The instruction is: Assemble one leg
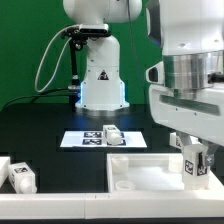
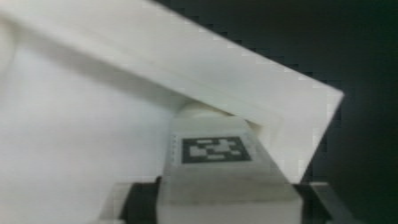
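Observation:
My gripper (image 1: 194, 150) is shut on a leg (image 1: 193, 163), a stubby white peg with a black-and-white tag. It holds the leg upright over the right corner of the large white panel (image 1: 135, 170). In the wrist view the leg (image 2: 217, 150) sits between the two dark fingers (image 2: 146, 202), its far end at the panel's raised rim corner (image 2: 267, 80). I cannot tell whether the leg touches the panel. The gripper (image 2: 228, 208) is at the wrist view's edge.
A second leg (image 1: 112, 132) lies on the marker board (image 1: 85, 140) mid-table. A third leg (image 1: 20, 176) lies at the exterior view's left, beside a white bar (image 1: 50, 205). The robot's base (image 1: 100, 85) stands at the back.

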